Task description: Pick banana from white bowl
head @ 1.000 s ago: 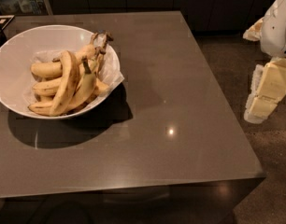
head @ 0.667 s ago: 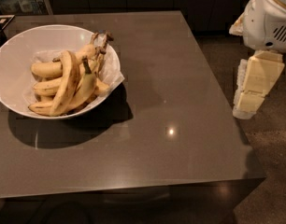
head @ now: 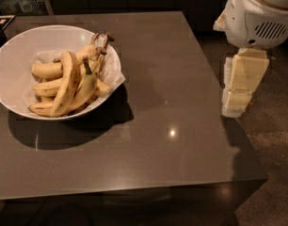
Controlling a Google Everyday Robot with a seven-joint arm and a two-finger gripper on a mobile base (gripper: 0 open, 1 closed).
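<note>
So, your cream gripper (head: 236, 100) hangs far right of the thick speckled yellow banana (head: 67, 84), which lies near-to-far in the glossy white bowl (head: 12, 51). It is open.

One white bowl (head: 12, 74) held at least five bananas, the thickest banana (head: 66, 84) among them; one table (head: 181, 126); one gripper (head: 240, 86) hung beside the table's right edge.

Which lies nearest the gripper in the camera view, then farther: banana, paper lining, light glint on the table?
From the gripper, at the table's right edge:
1. The light glint, table's right half.
2. The paper lining, white bowl's right rim.
3. The banana, inside the bowl, leftmost.
</note>
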